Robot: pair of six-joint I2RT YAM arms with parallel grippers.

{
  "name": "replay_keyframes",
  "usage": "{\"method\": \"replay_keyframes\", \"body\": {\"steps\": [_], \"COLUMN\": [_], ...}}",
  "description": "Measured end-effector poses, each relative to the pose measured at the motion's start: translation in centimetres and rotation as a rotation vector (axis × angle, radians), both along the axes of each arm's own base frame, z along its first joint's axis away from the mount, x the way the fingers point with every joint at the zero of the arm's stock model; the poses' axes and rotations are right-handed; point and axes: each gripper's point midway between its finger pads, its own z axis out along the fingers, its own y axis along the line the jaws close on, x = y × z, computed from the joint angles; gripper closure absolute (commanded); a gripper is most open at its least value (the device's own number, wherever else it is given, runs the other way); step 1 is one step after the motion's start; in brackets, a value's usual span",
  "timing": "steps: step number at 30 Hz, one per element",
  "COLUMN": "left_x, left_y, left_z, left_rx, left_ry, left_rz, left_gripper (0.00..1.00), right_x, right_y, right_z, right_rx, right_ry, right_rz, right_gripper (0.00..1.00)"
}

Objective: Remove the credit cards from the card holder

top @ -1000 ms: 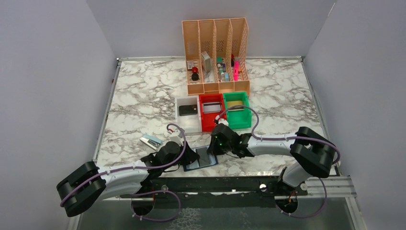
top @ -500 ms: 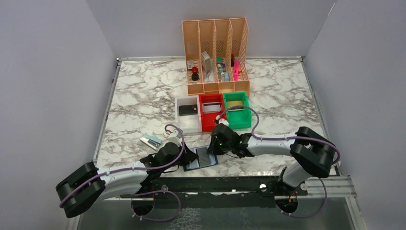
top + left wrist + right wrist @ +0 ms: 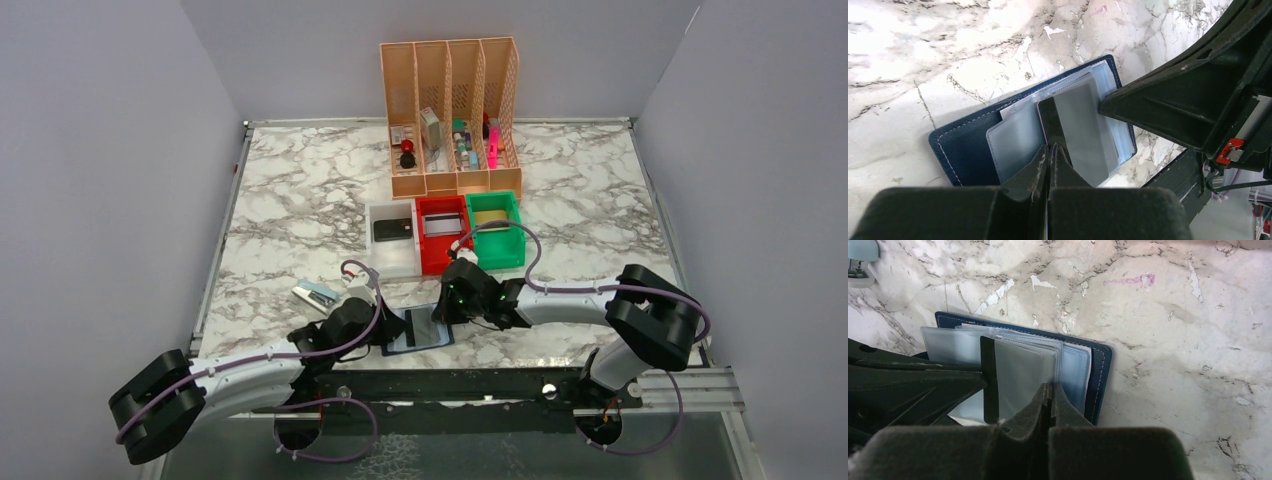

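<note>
On the left, a grey card point(image 3: 1082, 131) is being pinched along its dark edge by the left gripper point(image 3: 1050, 148), whose jaws are pressed together on it. In the middle, the open blue card holder point(image 3: 420, 331) is being held flat on the marble table point(image 3: 300, 200) near its front edge, between both arms. On the right, it is being clamped at its clear sleeves by the right gripper point(image 3: 1048, 390), whose jaws are drawn tight.

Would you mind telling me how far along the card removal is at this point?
Done: black card in white bin, silver card in red bin, gold card in green bin.
In hand: left gripper shut on a grey card in the open card holder, right gripper shut, pressing its pockets.
Left: pulling that card free.
</note>
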Motion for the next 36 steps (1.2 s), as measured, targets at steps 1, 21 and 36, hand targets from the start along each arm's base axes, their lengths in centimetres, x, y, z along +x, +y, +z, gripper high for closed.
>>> {"method": "replay_keyframes", "body": {"steps": [1, 21, 36], "left_x": [0.0, 0.2, 0.2], "left_y": [0.0, 0.1, -0.1], "left_z": [0.0, -0.1, 0.1], "left_rx": [0.002, 0.027, 0.036], "left_ry": [-0.001, -0.022, -0.024], "left_rz": [0.000, -0.014, -0.030], "left_gripper": [1.00, 1.00, 0.94], "right_x": [0.0, -2.1, -1.7], "right_y": [0.0, -0.2, 2.1], "right_z": [0.0, 3.1, 0.8], "right_rx": [0.000, 0.113, 0.106], "right_ry": [0.001, -0.056, 0.010], "right_rz": [-0.002, 0.134, 0.127], "right_gripper": [0.98, 0.73, 0.75]}}
